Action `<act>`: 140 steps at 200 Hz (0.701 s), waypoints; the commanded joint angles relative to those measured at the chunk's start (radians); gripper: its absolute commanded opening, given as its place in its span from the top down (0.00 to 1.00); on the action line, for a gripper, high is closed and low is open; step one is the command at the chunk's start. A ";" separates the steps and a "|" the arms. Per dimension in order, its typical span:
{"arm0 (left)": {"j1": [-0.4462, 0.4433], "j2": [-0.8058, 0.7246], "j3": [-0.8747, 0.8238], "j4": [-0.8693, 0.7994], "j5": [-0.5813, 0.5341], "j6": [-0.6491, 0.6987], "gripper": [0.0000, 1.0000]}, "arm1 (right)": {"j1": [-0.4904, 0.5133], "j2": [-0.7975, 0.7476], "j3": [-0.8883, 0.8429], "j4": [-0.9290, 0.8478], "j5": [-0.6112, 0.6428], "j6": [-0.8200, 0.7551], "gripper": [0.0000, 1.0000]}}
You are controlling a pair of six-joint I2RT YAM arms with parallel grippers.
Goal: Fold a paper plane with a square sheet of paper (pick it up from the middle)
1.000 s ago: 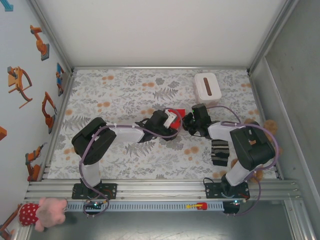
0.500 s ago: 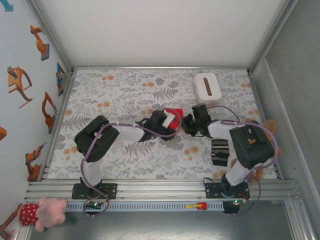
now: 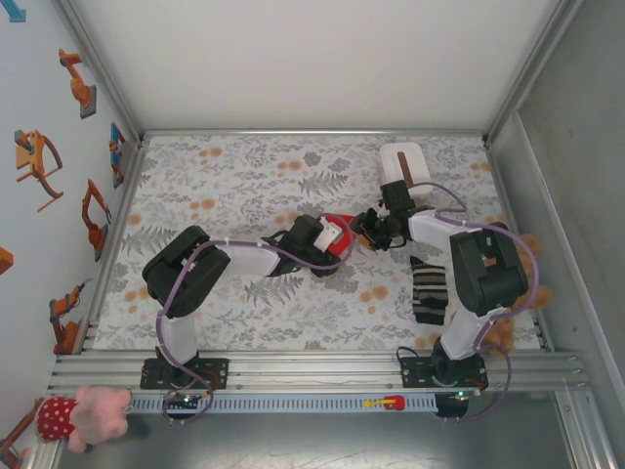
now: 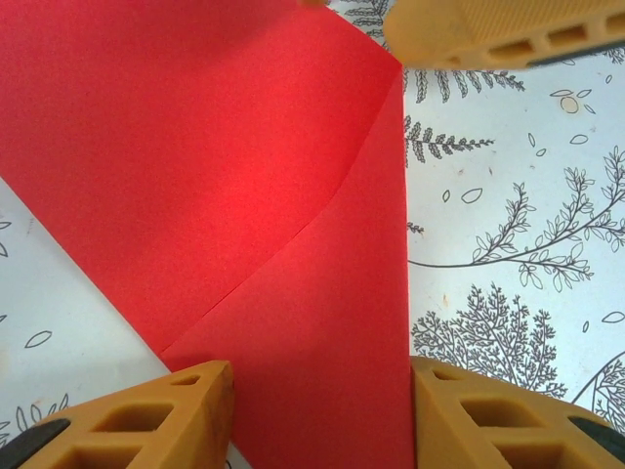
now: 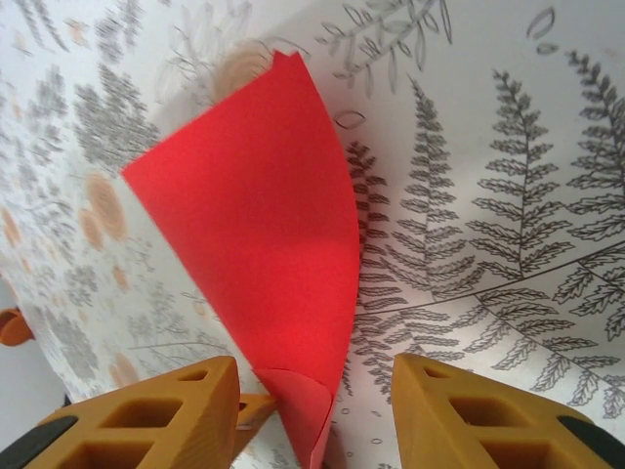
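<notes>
I judged the square sheet of paper [image 4: 244,195] light, limp and crease-prone, best pinched mid-fold. Left end effector [image 4: 320,391] straddled it half-open, hold unclear. Right end effector [image 5: 314,381] gaped, paper tip loose at 6 o'clock.

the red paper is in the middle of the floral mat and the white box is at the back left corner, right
No. The white rectangular box stands near the back right corner, as the top external view shows. The thin bright red sheet of paper is in the middle of the floral mat.
</notes>
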 commanded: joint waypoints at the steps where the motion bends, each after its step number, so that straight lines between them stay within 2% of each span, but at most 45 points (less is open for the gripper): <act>1: 0.005 -0.019 -0.020 -0.083 0.026 0.035 0.52 | -0.005 0.037 0.032 -0.085 -0.038 -0.048 0.56; 103: 0.006 -0.041 -0.035 -0.091 0.020 0.075 0.52 | -0.005 0.125 0.074 -0.064 -0.104 -0.021 0.60; 140: 0.009 -0.050 -0.038 -0.092 0.015 0.082 0.51 | -0.004 0.117 0.045 -0.030 -0.116 0.013 0.70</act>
